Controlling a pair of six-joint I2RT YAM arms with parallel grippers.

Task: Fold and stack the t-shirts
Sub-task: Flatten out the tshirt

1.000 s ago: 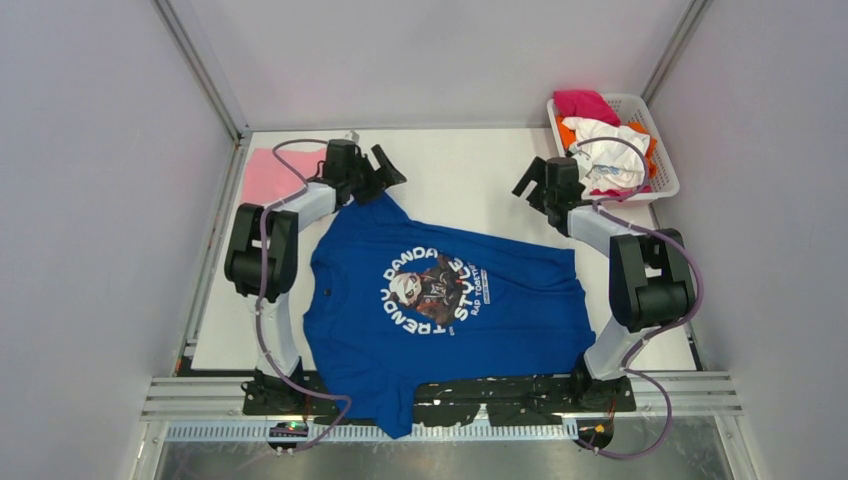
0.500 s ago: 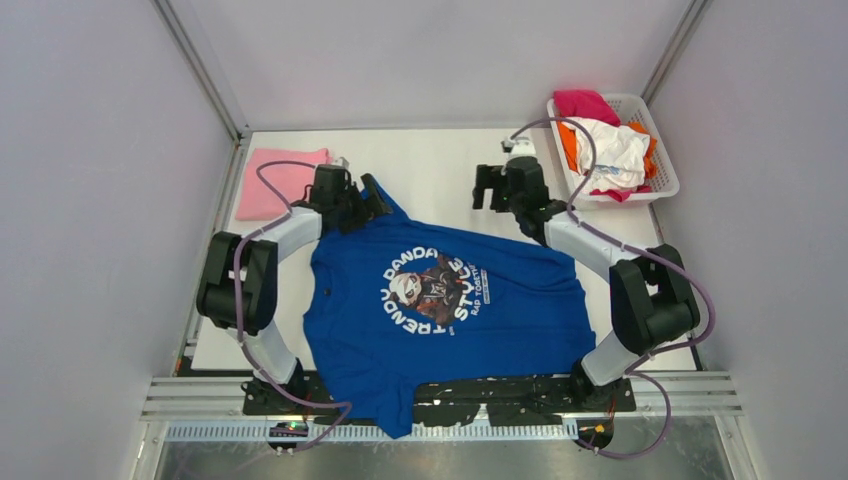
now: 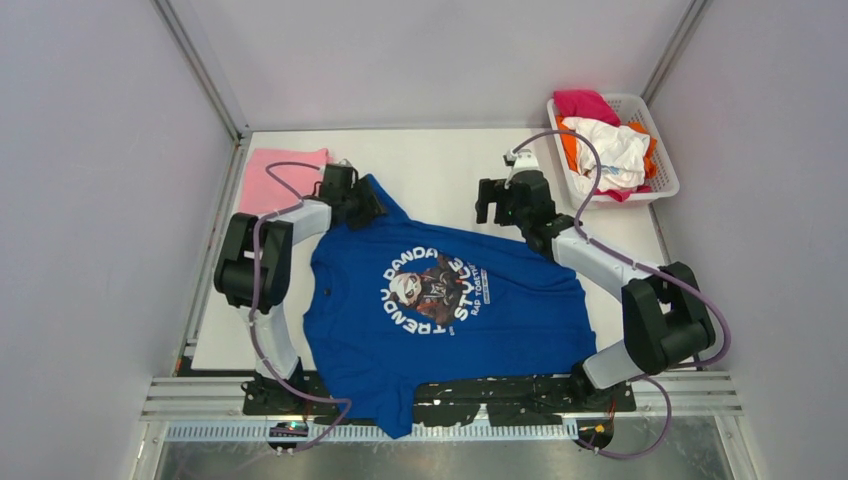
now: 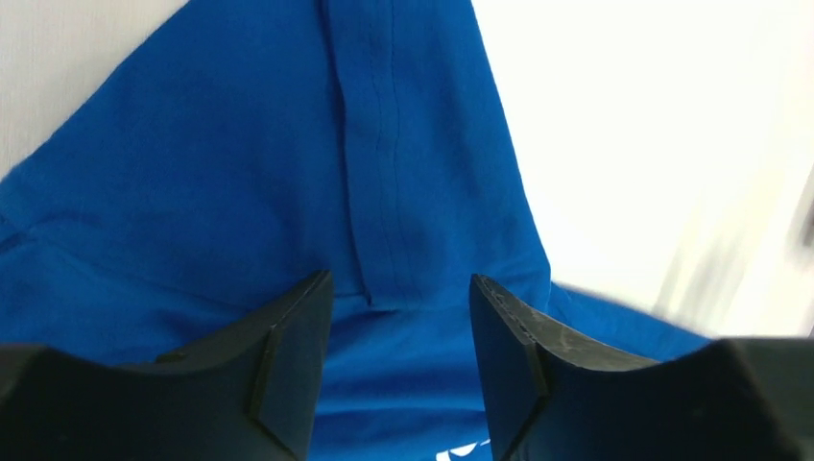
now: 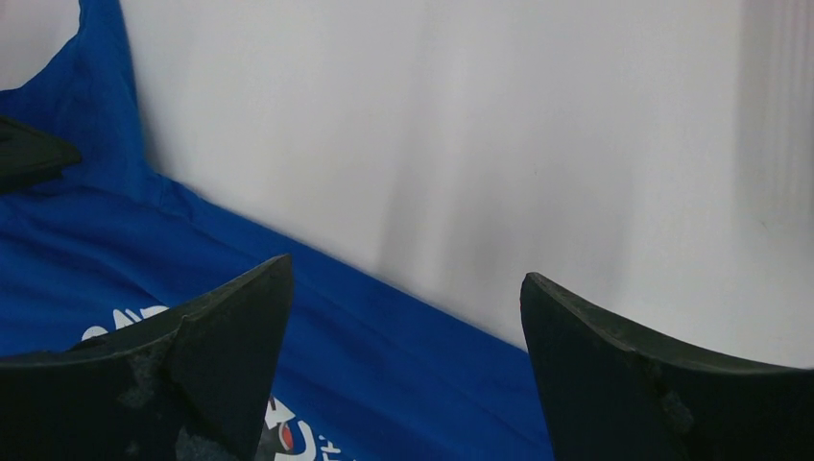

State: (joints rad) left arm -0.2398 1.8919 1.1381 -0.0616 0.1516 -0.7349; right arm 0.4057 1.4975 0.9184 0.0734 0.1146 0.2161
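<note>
Top external view: a blue tee is seen spread flat on the table, with its round print turned upward. The collar is turned toward the left arm's side and the bottom edge toward the right arm's side. One sleeve is pointed toward the far left, and the other is draped over the near edge between the arm bases.

The left claw is placed over the far sleeve. In the left wrist view the left claw is shown parted, with the stitched sleeve edge lying between the two fingers. Nothing is pinched, though whether the tips are touching the cloth cannot be told.

The right claw is held over bare table just beyond the tee's far edge, near its middle. In the right wrist view the right claw is shown spread wide and empty, with white table under the gap and the blue tee under the left-hand finger.

A pink tee is laid folded at the far left corner, just beside the left claw. A basket is set at the far right corner. A white tee, a magenta tee and an orange tee are heaped in it unfolded.
</note>
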